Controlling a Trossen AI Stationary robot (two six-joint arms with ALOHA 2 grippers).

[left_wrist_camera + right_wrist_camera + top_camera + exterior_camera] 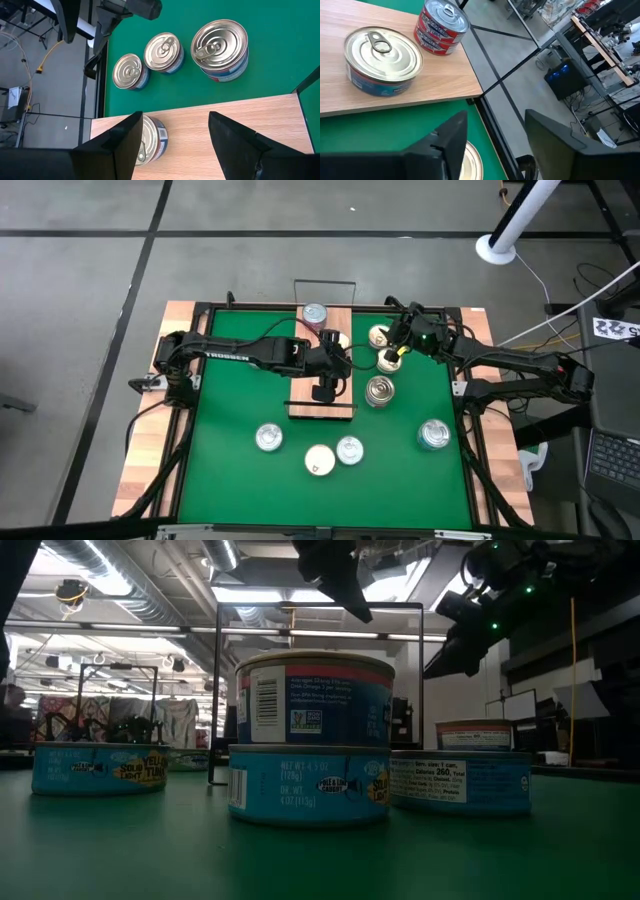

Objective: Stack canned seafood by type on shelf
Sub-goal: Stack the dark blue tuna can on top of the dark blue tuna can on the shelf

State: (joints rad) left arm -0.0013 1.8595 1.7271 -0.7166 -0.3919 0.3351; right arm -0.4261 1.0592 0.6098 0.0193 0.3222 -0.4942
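Observation:
The wooden shelf (pixel 305 370) lies mid-table on the green mat. At its far end stand red-labelled tins (pixel 442 27) and a silver blue-labelled tin (pixel 382 60). My left gripper (pixel 325 390) hovers open over the shelf (pixel 190 130), with the blue-labelled tin (pixel 150 137) beside one finger. My right gripper (pixel 392 352) is open just right of the shelf, above a cream-topped tin (pixel 472 160) on the mat. Three tins (pixel 164 52) stand on the mat right of the shelf, one of them larger (pixel 220 47).
More tins stand on the mat near the front: three (pixel 319 460) in front of the shelf and one (pixel 433 435) at the right. In the low view two blue tins (pixel 310 740) are stacked. Thin wire rails (pixel 325 282) stand at the shelf's short ends.

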